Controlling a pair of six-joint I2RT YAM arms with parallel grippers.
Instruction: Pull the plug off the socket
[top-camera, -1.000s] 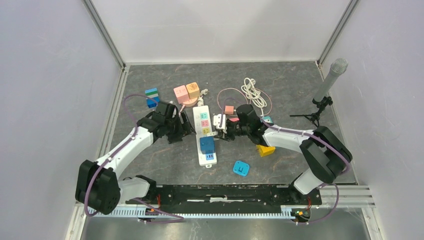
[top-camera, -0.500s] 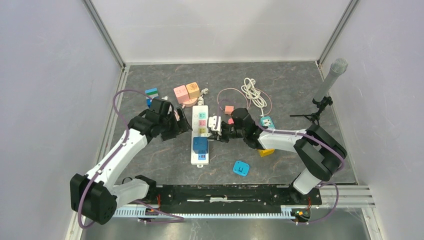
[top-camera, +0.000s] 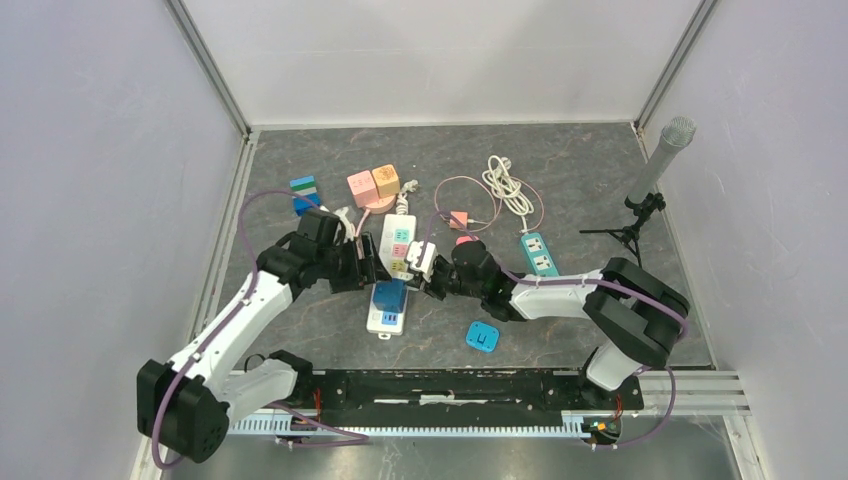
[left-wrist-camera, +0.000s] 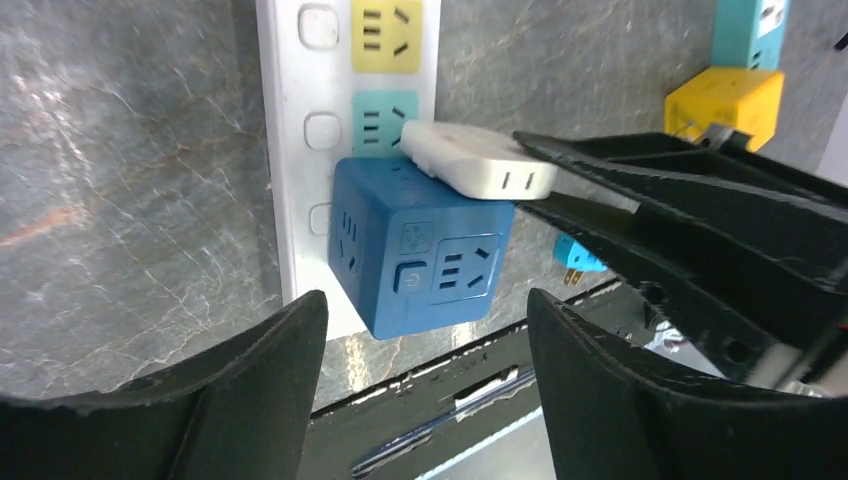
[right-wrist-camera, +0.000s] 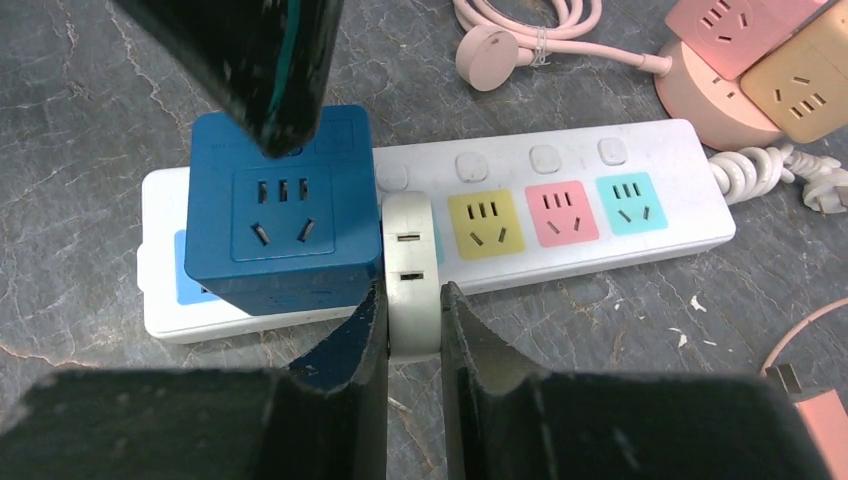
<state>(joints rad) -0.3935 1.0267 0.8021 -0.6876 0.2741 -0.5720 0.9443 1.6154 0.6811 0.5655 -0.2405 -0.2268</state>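
Note:
A white power strip (top-camera: 396, 242) lies mid-table with a blue cube adapter (top-camera: 389, 295) plugged in near its front end. My right gripper (top-camera: 425, 270) is shut on a flat white plug (top-camera: 418, 262) right beside the cube. In the right wrist view the gripper (right-wrist-camera: 412, 300) pinches the white plug (right-wrist-camera: 411, 250) over the strip (right-wrist-camera: 560, 170), next to the blue cube (right-wrist-camera: 280, 215). My left gripper (top-camera: 368, 268) is open at the strip's left side. In the left wrist view it (left-wrist-camera: 425, 310) straddles the blue cube (left-wrist-camera: 420, 255), and the white plug (left-wrist-camera: 478, 160) sits tilted at a teal socket.
Behind the strip are a pink cube (top-camera: 362, 187), an orange cube (top-camera: 386, 180) and a blue-green block (top-camera: 303, 195). A teal strip (top-camera: 538, 253), white cable (top-camera: 508, 185) and loose blue plug (top-camera: 483, 336) lie to the right. A microphone stand (top-camera: 655, 170) is far right.
The power strip, with the blue cube, has slid toward the front left. My right gripper has followed it left, still holding the white plug. My left gripper has moved toward the front beside the strip.

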